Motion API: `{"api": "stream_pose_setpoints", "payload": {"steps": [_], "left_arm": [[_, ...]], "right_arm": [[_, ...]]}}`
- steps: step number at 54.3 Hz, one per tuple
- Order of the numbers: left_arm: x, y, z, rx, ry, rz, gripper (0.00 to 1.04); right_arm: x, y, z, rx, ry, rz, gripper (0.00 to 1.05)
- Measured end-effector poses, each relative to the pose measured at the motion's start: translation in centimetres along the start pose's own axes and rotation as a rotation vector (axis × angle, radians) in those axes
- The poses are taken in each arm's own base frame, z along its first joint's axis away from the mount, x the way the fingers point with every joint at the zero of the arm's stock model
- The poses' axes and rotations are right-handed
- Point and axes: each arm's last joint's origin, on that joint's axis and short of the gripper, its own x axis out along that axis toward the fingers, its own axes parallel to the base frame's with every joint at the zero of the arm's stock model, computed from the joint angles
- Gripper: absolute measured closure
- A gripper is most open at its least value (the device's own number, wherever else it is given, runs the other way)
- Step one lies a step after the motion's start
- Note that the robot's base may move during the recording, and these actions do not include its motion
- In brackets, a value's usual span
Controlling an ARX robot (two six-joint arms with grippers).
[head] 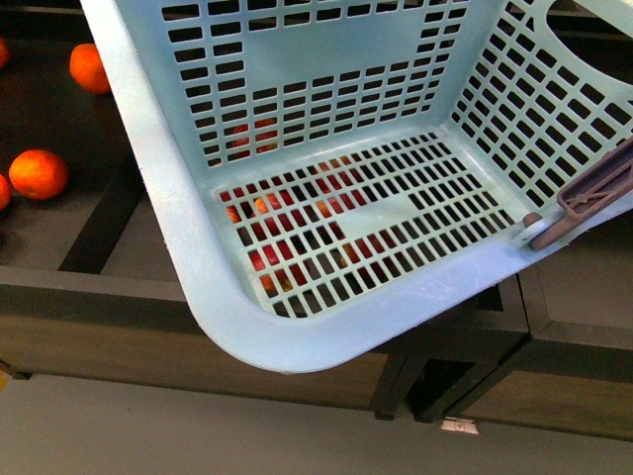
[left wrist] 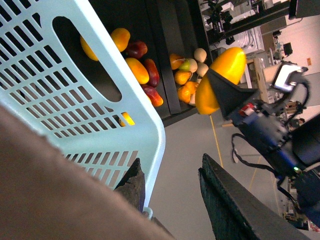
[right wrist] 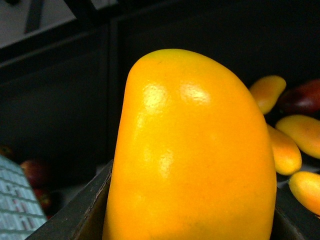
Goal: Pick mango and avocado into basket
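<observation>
Glossy yellow-orange mango (right wrist: 190, 150) looms closest, pinched in the right gripper (right wrist: 182, 225), aloft beside the tilted light blue basket (head: 198, 287). Left gripper (left wrist: 170, 167) sits at its corner; I cannot tell its grip. Other mangoes (left wrist: 137, 70) and oranges (head: 38, 173) lie beyond.

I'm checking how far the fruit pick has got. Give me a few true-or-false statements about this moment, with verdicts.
1. The light blue slotted plastic basket holds no fruit yet. True.
2. The glossy yellow-orange mango lies on the basket floor. False: it is held in the air, outside the basket.
3. The right gripper is shut on the mango. True.
4. The small round oranges sit inside the basket. False: they lie on the dark shelf, to the left of the basket.
</observation>
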Motion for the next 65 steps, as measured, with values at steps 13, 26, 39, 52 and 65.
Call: {"api": "stream_pose_setpoints", "payload": {"steps": [13,26,39,52,65], "left_arm": [[0.0,0.0,0.0,0.000,0.000,0.000,0.74],[0.0,0.0,0.0,0.000,0.000,0.000,0.74],[0.0,0.1,0.0,0.008,-0.004,0.006,0.74],[0.0,0.2,0.0,0.000,-0.004,0.011,0.74],[0.0,0.2,-0.1,-0.005,-0.003,0.009,0.74]], "right_arm": [[-1.2,6.4,-0.3,-0.031,-0.018,0.147,0.44],[-0.9,13.1,-3.0,-0.066,0.056,0.289,0.44],[-0.8,15.2,-4.6,-0.065,0.104,0.317,0.27],[-0.5,13.9,-4.1,-0.026,0.056,0.222,0.09],[-2.4,9.6,-3.0,0.025,-0.084,-0.083,0.09]]}}
